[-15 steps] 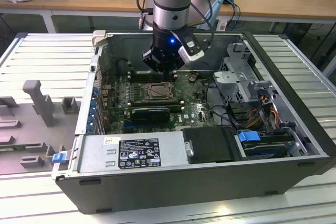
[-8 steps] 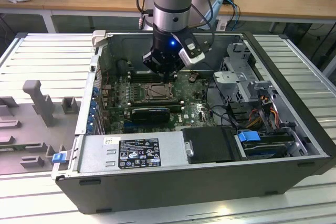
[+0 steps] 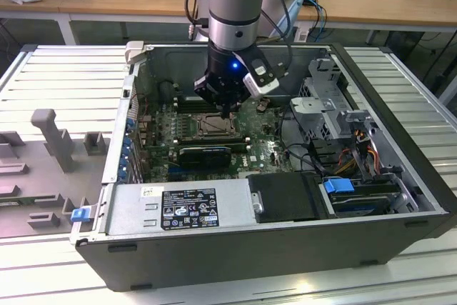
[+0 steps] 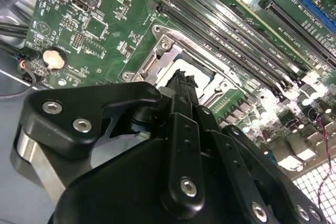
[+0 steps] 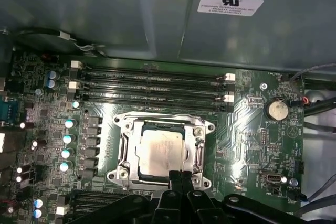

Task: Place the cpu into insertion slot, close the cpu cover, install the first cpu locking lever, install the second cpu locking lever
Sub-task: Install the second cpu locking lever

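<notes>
Case (image 3: 400, 226) of grey metal lies open in the exterior view, green board inside; the gripper (image 3: 227, 113) hangs over the slot (image 3: 212, 128) mid-board. In the second wrist view, black fingers (image 4: 184, 95) are pressed together, grasping nothing. In the first wrist view, the silvery cpu (image 5: 161, 152) sits in the slot, the cover (image 5: 164, 123) framing it.

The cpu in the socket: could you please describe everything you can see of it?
The cpu is a flat square chip with a pale silver-grey metal face, lying level in the insertion slot. The silvery cpu cover frames it, its face showing through the window. The black pincer hovers at one edge; contact cannot be told.
</notes>
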You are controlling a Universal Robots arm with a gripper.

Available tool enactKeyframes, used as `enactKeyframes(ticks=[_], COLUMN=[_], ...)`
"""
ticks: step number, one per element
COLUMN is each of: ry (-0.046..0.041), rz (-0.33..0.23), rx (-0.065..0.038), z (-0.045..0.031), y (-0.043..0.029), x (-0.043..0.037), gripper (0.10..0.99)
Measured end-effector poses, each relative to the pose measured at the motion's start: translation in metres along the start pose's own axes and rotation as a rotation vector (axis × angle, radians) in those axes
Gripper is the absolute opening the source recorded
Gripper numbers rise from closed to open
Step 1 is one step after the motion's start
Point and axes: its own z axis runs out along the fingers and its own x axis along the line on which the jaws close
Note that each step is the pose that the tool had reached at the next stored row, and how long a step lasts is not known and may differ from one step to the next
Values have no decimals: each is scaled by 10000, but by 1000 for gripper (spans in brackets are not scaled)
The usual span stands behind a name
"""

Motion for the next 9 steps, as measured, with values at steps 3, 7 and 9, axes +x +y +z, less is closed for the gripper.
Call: enactKeyframes(ticks=[3,7,9], ry=[14,22,38], rz=[-1,2,3], rx=[-3,-38,-61], z=[42,89,84], y=[-5,-93,-152], x=[7,22,26], gripper=[106,106,106])
